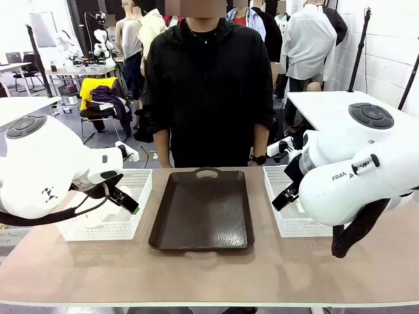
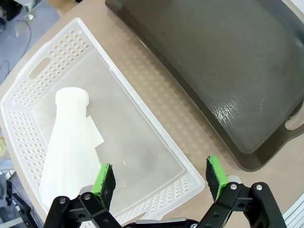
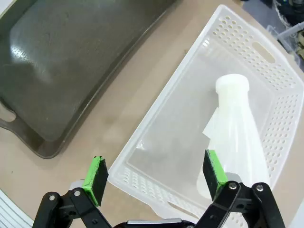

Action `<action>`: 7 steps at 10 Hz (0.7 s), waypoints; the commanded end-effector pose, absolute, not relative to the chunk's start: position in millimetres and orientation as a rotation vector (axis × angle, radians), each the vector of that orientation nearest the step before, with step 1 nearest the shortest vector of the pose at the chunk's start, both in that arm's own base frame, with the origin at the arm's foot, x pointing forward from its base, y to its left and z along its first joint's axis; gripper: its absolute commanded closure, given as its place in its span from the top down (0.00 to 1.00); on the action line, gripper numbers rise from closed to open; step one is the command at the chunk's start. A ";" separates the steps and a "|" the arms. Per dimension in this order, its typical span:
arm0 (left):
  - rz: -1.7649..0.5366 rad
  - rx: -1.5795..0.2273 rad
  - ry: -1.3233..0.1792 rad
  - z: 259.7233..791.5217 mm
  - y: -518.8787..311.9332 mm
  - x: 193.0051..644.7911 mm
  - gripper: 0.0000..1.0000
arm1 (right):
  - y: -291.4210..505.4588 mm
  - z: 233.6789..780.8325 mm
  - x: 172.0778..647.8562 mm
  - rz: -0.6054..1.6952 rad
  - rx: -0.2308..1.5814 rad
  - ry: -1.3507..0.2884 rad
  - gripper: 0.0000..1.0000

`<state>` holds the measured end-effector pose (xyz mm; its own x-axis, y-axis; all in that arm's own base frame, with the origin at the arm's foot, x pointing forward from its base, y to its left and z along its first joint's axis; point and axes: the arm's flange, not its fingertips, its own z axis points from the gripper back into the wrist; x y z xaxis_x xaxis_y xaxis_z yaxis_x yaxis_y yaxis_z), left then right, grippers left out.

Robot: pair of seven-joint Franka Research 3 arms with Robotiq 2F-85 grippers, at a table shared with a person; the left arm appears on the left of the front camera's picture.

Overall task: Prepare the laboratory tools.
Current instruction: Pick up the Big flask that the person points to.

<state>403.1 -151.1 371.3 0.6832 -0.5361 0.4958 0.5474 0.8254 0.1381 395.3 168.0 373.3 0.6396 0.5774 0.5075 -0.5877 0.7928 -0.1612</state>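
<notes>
Front view: a dark brown tray (image 1: pixel 201 209) lies at the middle of the table (image 1: pixel 196 278), its long sides running from the near edge toward the far edge, where a person (image 1: pixel 209 91) in black stands. A white lattice left basket (image 1: pixel 98 229) sits beside the tray's left side and a matching right basket (image 1: pixel 278 212) beside its right side. Each white arm bends in over its own basket and hides part of it. In the left wrist view, the left gripper (image 2: pixel 159 178) hangs above the near short end of the left basket, jaws spread wide and gripping nothing, one green pad above the wide base of the left flask (image 2: pixel 69 142). That frosted flask lies on its side on the basket floor, by a long wall, its long axis slanting across the basket's length and its neck pointing at the far short end with the handle slot. In the right wrist view, the right gripper (image 3: pixel 154 175) hangs the same way, jaws spread and empty, above the near end of the right basket. The right flask (image 3: pixel 237 128) lies on its side by the long wall farther from the tray, neck toward the far handle end.
</notes>
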 end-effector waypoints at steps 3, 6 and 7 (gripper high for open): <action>-0.607 -0.022 -0.549 371.4 -151.1 403.0 1.00 | 168.0 373.3 395.3 0.665 0.019 -0.572 1.00; -0.607 -0.022 -0.549 371.4 -151.1 403.0 1.00 | 168.0 373.3 395.3 0.665 0.019 -0.572 1.00; -0.607 -0.022 -0.549 371.4 -151.1 403.0 1.00 | 168.0 373.3 395.3 0.665 0.019 -0.572 1.00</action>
